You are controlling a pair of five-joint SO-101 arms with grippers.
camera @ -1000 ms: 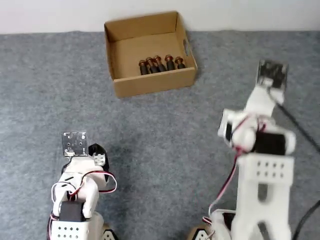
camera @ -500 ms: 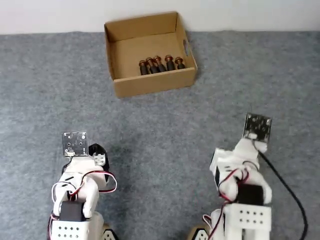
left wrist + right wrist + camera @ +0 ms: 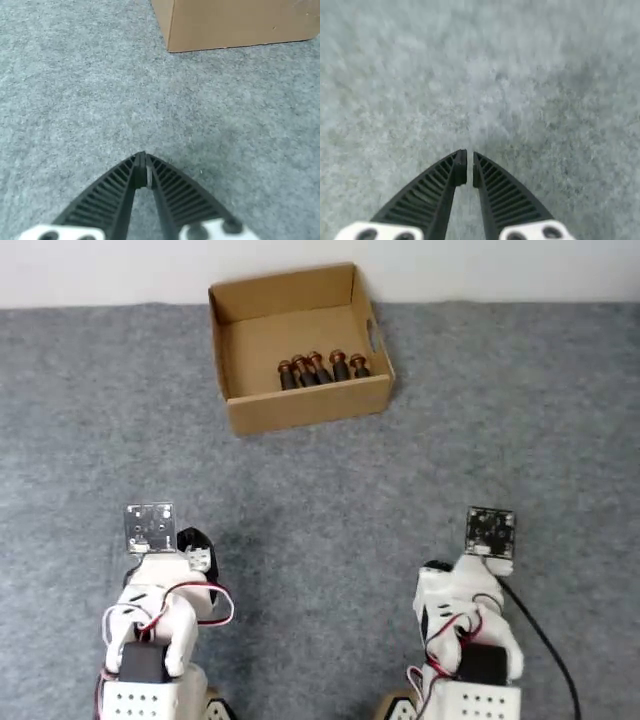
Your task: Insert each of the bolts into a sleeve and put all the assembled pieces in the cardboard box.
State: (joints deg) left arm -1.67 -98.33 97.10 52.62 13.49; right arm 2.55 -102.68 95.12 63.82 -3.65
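The cardboard box (image 3: pixel 300 405) stands at the far middle of the grey carpet. Several assembled bolt-and-sleeve pieces (image 3: pixel 322 369) lie in a row against its near wall. Both arms are folded back at the near edge, the left arm (image 3: pixel 155 590) and the right arm (image 3: pixel 470 610), well away from the box. My left gripper (image 3: pixel 142 164) is shut with nothing in it, low over bare carpet, and a corner of the box (image 3: pixel 225 25) lies beyond it. My right gripper (image 3: pixel 467 164) is shut and empty too, its tips a hair apart over bare carpet.
Grey carpet (image 3: pixel 330 500) covers the table between the arms and the box. A pale wall strip (image 3: pixel 100 270) runs along the far edge behind the box. A black cable (image 3: pixel 545 640) trails from the right arm.
The right arm has drawn back from beside the box's right side to the near edge and folded down. The left arm has stayed still.
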